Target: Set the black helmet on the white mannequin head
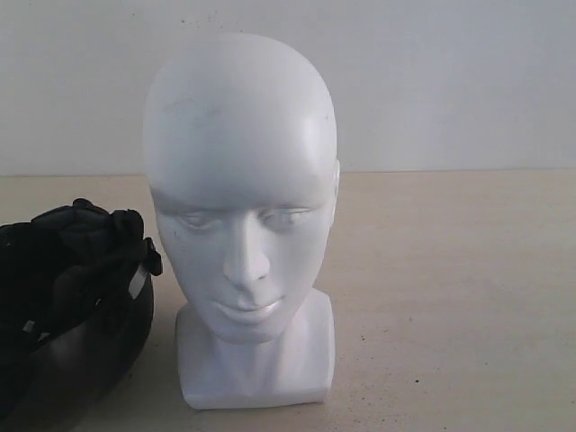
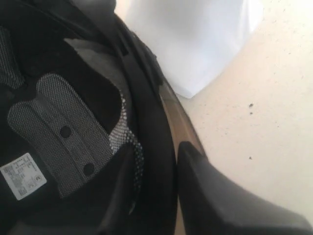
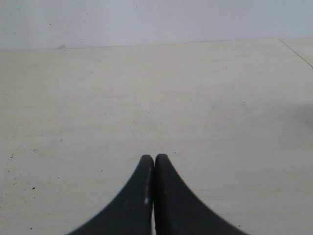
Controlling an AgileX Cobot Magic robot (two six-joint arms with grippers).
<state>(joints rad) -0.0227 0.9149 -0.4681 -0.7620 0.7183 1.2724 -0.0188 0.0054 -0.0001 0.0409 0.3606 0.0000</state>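
Left wrist view: mesh-padded black helmet (image 2: 73, 132)

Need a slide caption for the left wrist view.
Left gripper grips the helmet rim, lining exposed, beside the head base on the table.

The black helmet (image 1: 76, 301) is running off the exterior view's left edge. The left wrist view is cropping the white mannequin head (image 2: 195, 44) to its base.

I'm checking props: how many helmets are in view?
1. The helmet lies lining up, left of the mannequin head in the exterior view, its rim in the left gripper. None seems hidden.
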